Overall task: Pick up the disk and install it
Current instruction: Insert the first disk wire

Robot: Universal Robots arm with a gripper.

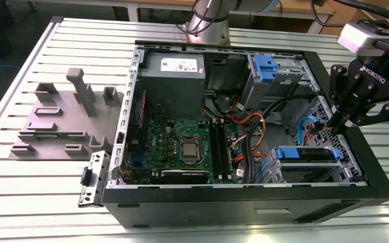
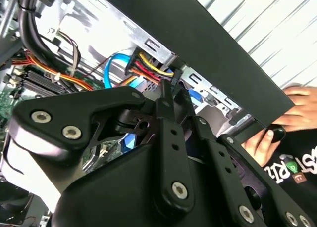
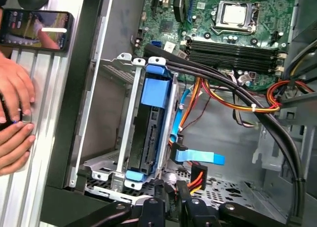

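The disk [image 1: 307, 153] lies in the metal drive cage [image 1: 275, 172] at the near right corner of the open computer case, its blue side rails and end tab showing. The first wrist view has the disk [image 3: 148, 133] standing edge-on in the cage under its blue tab. My gripper [image 1: 335, 125] hangs over the case's right wall, just above and behind the cage, fingers part open with the power plug's red-yellow wires between them. The part-open fingertips [image 3: 171, 197] sit around the wires of the red-yellow power plug [image 3: 196, 176], a short way off the disk's connector end. In the second wrist view my gripper [image 2: 166, 91] points at the cables.
A second blue caddy [image 1: 265, 68] sits in the far bay, beside the grey power supply [image 1: 174, 73]. Cable bundles [image 3: 237, 96] cross the case above the motherboard [image 1: 181, 147]. A person's hand [image 3: 12, 118] and a phone [image 3: 34, 29] rest on the slatted table outside the case wall.
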